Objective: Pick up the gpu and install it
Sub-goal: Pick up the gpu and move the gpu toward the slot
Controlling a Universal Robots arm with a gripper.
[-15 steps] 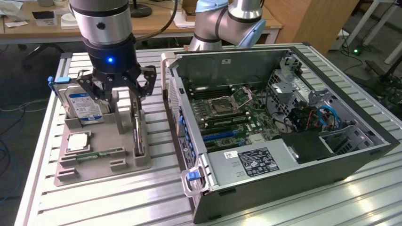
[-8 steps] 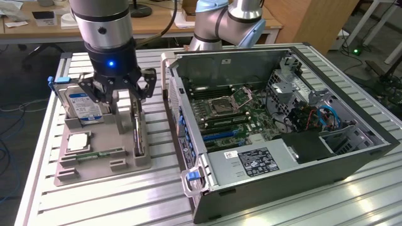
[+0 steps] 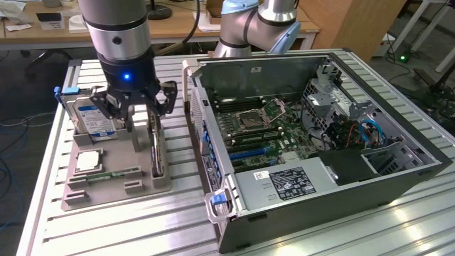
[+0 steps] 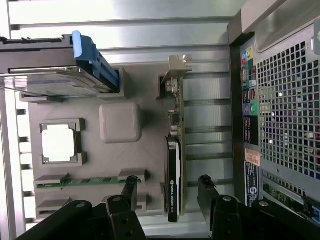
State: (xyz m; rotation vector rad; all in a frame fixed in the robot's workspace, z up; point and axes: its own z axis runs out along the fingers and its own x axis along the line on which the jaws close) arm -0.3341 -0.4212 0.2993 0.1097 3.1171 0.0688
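Gripper (image 4: 167,181) spread wide, empty, hovering over gpu (image 4: 174,145); card sits between jaws, apparently untouched. Gpu stands on edge in slot along grey tray (image 4: 150,150) edge nearest computer case (image 4: 280,100), long axis parallel to that edge, jaws straddling shroud end.

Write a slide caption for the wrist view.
Open black gripper straddles the thin green-and-black gpu card, standing on edge in a grey plastic parts tray.

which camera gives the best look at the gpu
The wrist view: the gpu stands on edge in the grey tray, bracket and black shroud plain. The exterior view gives a thin dark edge under the gripper.
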